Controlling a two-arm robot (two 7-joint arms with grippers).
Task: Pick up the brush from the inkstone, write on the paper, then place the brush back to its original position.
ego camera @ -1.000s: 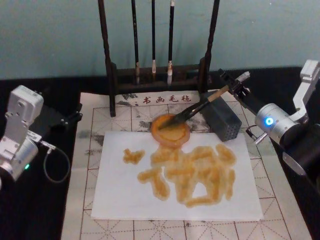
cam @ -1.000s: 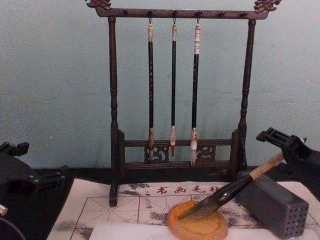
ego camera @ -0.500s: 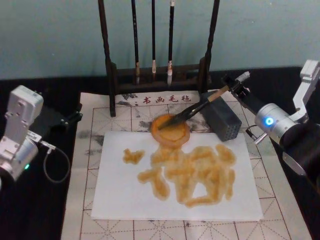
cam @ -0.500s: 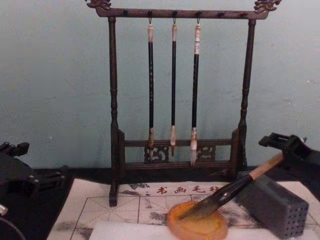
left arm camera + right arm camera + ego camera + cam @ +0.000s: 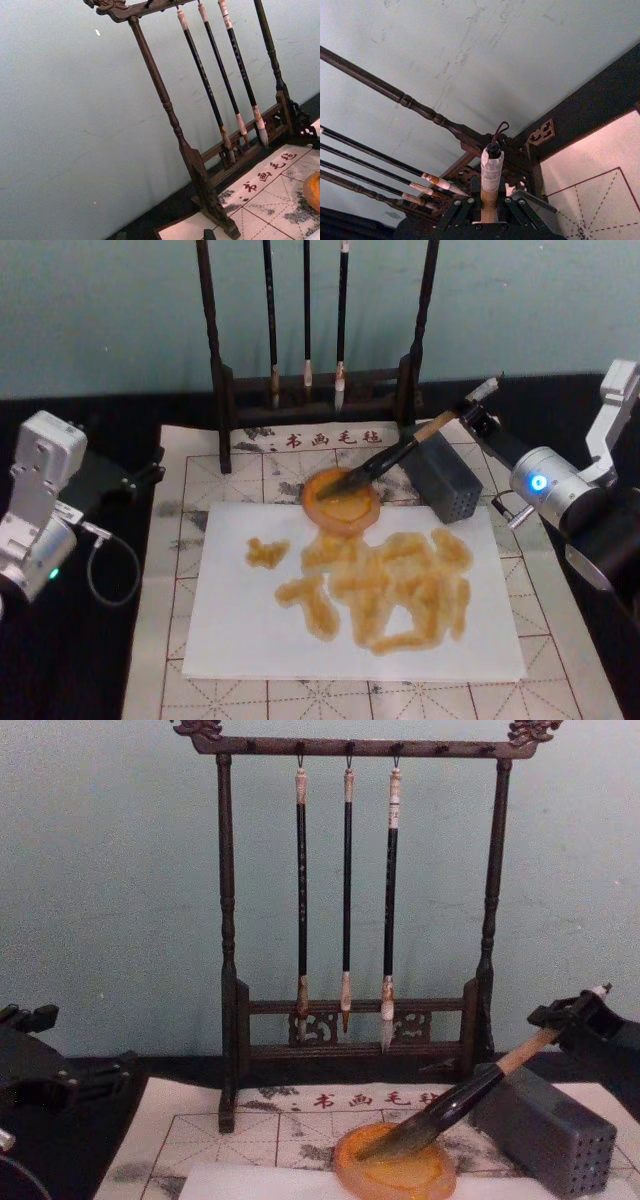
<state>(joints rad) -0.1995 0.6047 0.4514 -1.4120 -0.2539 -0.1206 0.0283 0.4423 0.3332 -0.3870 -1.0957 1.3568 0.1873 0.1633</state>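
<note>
Black counter (image 5: 60, 660), brush (image 5: 390, 458) tip resting in inkstone (image 5: 312, 506), shaft across grey block (image 5: 448, 488), tan handle lying between right gripper (image 5: 472, 412) jaws, narrowly parted either side, left gripper (image 5: 140, 476) parked at left.

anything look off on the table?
Paper carries wide amber blotches, smeared together rather than clean strokes. Grey smudges mark the grid mat near the inkstone. Brush lies slanted, tip in the inkstone, shaft over the grey block, right gripper at its tan end. Left gripper idle at left.
</note>
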